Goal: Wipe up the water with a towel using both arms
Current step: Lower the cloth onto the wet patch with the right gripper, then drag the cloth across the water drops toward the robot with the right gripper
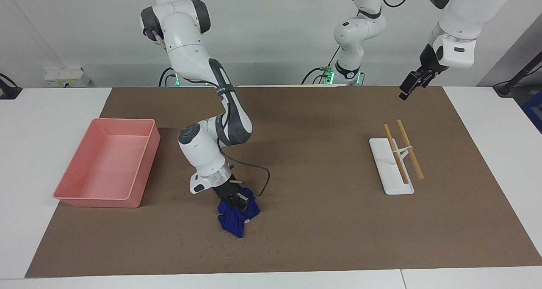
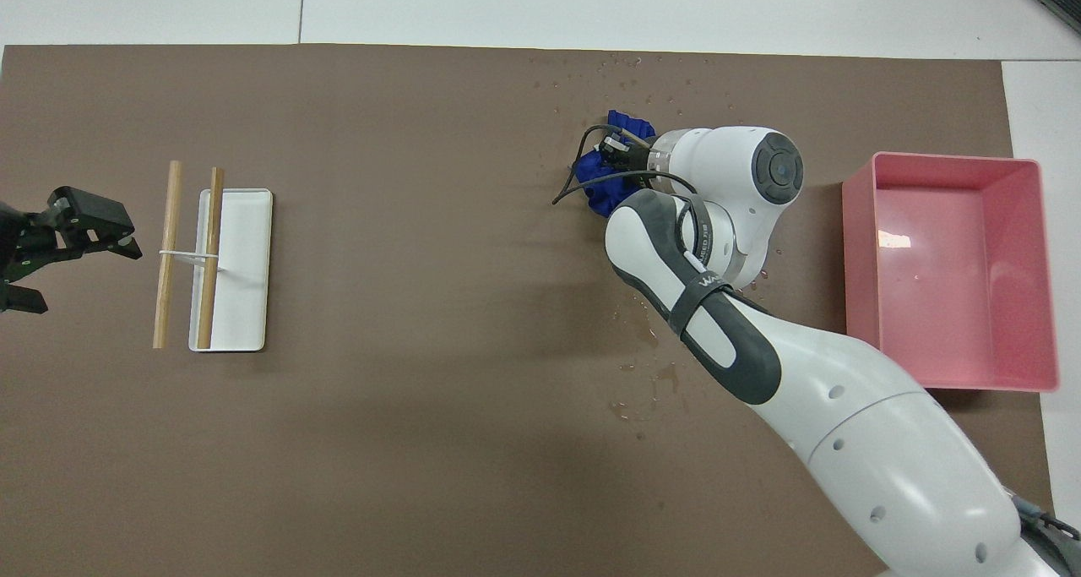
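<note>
The royal-blue towel (image 1: 234, 221) lies bunched on the brown mat (image 1: 322, 221), beside the pink tray and farther from the robots than it. My right gripper (image 1: 237, 202) presses down into the towel and is shut on it; the towel also shows in the overhead view (image 2: 601, 184) at the gripper (image 2: 618, 150). Small water drops (image 2: 643, 374) dot the mat nearer to the robots, and more drops (image 1: 230, 243) lie farther out. My left gripper (image 1: 405, 95) hangs open and empty over the mat near the white slab, and shows in the overhead view (image 2: 91, 278).
An empty pink tray (image 1: 67, 196) stands at the right arm's end of the table. A white slab (image 1: 383, 162) with two wooden sticks (image 1: 410, 149) lies toward the left arm's end. The right arm's cable (image 1: 262, 179) loops beside the towel.
</note>
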Robot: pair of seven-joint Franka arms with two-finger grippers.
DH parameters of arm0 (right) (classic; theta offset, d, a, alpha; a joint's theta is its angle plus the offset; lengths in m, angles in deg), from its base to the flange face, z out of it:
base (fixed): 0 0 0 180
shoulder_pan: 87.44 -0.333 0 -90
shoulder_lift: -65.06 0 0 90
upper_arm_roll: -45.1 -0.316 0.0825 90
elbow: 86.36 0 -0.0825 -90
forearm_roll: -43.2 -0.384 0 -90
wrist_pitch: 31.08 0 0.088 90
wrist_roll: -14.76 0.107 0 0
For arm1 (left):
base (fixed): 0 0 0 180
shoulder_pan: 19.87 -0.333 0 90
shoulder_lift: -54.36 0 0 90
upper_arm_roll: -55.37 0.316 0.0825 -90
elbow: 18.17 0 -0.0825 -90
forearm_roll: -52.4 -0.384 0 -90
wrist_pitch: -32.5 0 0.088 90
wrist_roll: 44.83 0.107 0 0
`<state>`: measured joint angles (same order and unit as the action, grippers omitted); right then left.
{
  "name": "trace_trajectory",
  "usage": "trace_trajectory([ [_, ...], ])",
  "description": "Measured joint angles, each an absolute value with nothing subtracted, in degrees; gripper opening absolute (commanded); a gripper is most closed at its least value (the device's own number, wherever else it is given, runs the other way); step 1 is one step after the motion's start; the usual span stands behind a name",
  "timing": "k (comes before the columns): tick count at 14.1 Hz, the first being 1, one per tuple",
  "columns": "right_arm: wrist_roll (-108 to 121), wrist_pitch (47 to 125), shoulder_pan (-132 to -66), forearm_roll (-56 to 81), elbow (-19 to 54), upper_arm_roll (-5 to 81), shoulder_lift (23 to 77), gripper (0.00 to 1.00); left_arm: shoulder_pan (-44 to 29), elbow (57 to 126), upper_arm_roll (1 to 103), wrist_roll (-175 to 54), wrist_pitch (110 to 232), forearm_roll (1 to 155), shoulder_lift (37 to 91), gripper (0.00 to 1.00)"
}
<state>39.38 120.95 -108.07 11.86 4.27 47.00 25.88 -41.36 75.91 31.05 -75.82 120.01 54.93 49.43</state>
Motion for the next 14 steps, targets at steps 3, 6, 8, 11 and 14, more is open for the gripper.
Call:
trace_trajectory([
  [3,39.65,121.0,-108.1,11.77,8.91,46.99,28.87,0.0,-41.36,76.26,31.44,-75.76,120.16,54.93,49.01,1.0],
  [6,41.17,121.09,-108.14,11.73,16.02,46.91,33.57,0.0,-41.37,76.26,32.35,-73.66,121.64,54.93,48.93,1.0],
  [8,42.39,121.22,-108.97,11.72,21.34,46.88,37.13,0.0,-41.38,76.26,33.21,-70.48,121.99,54.93,48.93,1.0],
  [11,44.55,122.66,-111.3,11.72,30.15,46.92,42.99,0.0,-41.39,76.3,34.17,-67.56,122.11,54.93,48.93,1.0],
  [14,44.75,122.9,-113.1,11.67,38.04,46.92,48.59,0.0,-41.39,76.59,34.19,-63.52,122.22,54.93,48.98,1.0],
])
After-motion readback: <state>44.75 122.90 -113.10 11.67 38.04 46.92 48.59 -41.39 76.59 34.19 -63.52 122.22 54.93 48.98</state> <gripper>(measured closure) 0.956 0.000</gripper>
